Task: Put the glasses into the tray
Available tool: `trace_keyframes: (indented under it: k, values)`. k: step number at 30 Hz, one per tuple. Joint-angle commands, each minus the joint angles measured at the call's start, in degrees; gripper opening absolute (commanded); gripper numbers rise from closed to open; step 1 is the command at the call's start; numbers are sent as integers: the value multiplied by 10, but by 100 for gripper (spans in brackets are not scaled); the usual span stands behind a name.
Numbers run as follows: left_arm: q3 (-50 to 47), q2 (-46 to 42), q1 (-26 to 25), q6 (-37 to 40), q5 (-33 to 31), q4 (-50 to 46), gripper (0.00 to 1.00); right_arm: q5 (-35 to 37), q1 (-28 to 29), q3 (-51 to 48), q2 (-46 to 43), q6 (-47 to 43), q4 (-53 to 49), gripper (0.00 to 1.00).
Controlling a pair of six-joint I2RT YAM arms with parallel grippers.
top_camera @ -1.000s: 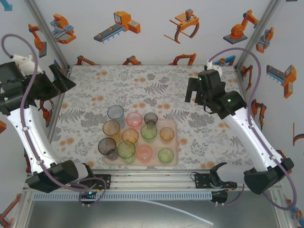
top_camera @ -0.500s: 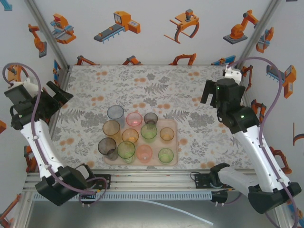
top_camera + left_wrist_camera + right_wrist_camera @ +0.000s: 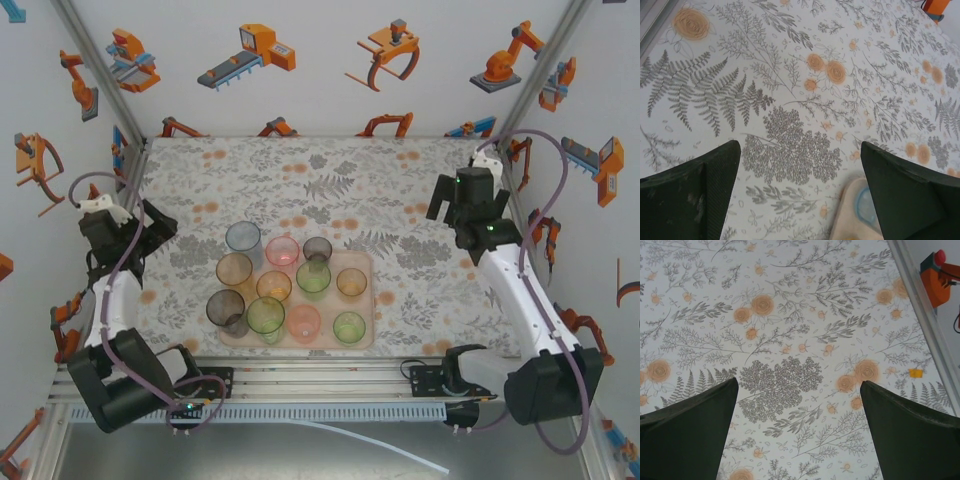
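Both sets of jaws spread and empty: left gripper (image 3: 152, 222), right gripper (image 3: 466, 205), over bare cloth (image 3: 330, 170). Between them, tray (image 3: 362, 318) holds the glasses (image 3: 300, 290). Blue-grey glass (image 3: 243, 238), nearest left gripper, maybe on the rim. Recheck it, approach from above, avoid neighbours.

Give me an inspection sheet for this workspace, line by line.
Surface: floral tablecloth, lying flat.
Job's things: eleven tinted glasses, upright, all apparently inside the pink tray.
Clutter: nothing seen.
Hands: left hand open, empty, over the cloth beside the tray's corner; right hand open, empty, over the cloth at the right.
Cables: purple hoses loop along both arms; white cable lies in front of the bases.
Surroundings: white walls with orange robot stickers; aluminium frame.
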Motion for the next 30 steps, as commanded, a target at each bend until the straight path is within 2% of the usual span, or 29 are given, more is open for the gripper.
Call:
trace_keyframes:
  k: [1,6,18,25,30]
  values:
    - [-30,26,-33,6,-39,138,97,-22,-10,-21,2,-1,63,98]
    - [-75,67,-85,31,-84,229,97,-20,-16,-63,11,-14,139,100]
    - [-160,126,-143,91,-137,385,97,-20,-19,-146,11,-35,269,99]
    - [-210,164,-198,109,-247,515,97,-2,-19,-203,-10,-52,336,99]
    - [-226,229,-209,113,-266,611,97,-1,-19,-246,-7,-76,401,99]
